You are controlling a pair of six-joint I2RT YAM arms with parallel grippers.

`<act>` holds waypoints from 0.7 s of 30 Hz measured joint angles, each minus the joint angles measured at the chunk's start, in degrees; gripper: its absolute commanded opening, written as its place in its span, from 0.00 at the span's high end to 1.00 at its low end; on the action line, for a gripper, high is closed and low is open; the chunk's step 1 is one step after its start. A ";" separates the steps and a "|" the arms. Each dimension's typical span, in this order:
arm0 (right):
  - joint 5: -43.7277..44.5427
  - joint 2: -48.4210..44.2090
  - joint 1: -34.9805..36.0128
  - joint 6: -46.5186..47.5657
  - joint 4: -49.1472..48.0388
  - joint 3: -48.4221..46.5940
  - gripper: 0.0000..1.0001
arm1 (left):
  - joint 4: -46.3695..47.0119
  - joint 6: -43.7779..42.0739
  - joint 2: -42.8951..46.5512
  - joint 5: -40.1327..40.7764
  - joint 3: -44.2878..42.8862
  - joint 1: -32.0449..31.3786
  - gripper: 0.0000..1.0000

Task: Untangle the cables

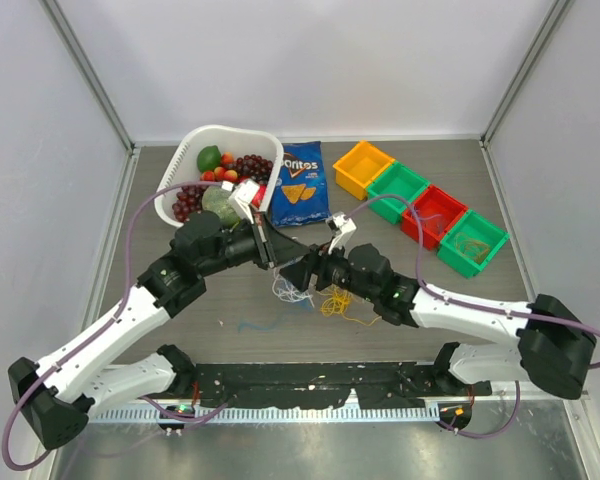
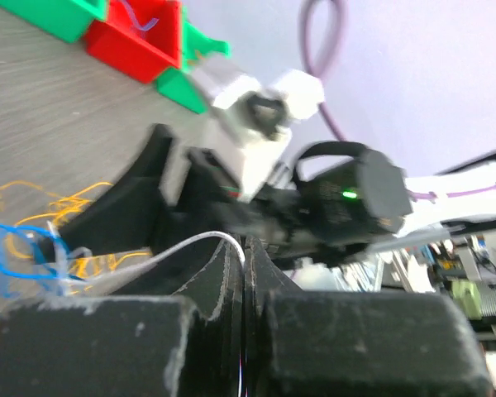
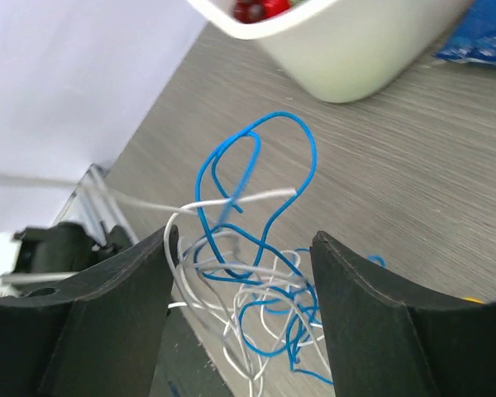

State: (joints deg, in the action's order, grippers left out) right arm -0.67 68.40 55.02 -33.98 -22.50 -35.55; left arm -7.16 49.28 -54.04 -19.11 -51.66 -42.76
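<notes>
Pinching my left gripper [image 2: 244, 252] fully together, I have a white cable [image 2: 186, 246] running into the seam between its fingers. It looks clamped there, though the blur up close keeps me from being certain. Past that gripper's tip and off to its left, the white strand joins a blue cable [image 2: 12, 248] and a yellow cable [image 2: 41, 207] lying on the table [image 2: 58, 116].

My right gripper [image 3: 244, 240] has its fingers wide apart, and the tangle of cables [image 3: 256, 306] sits in the gap between them. A blue loop rises out of the bundle just ahead of the fingertips, with a white end crossing it. Beyond that loop stands a white basket [image 3: 347, 58].

Seen from above, both grippers meet nearly tip to tip over the bundle. The yellow strands lie just beside my right gripper, on the side toward my bases.
</notes>
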 measured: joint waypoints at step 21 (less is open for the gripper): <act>9.46 6.82 -8.37 -5.55 -2.19 15.93 0.50 | -10.84 -12.87 0.26 0.31 -34.18 -1.09 1.00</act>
State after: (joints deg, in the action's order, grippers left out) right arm 8.80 75.22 46.65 -39.53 -24.69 -19.62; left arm -18.00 36.40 -53.78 -18.81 -85.84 -43.86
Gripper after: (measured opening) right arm 0.543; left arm 0.023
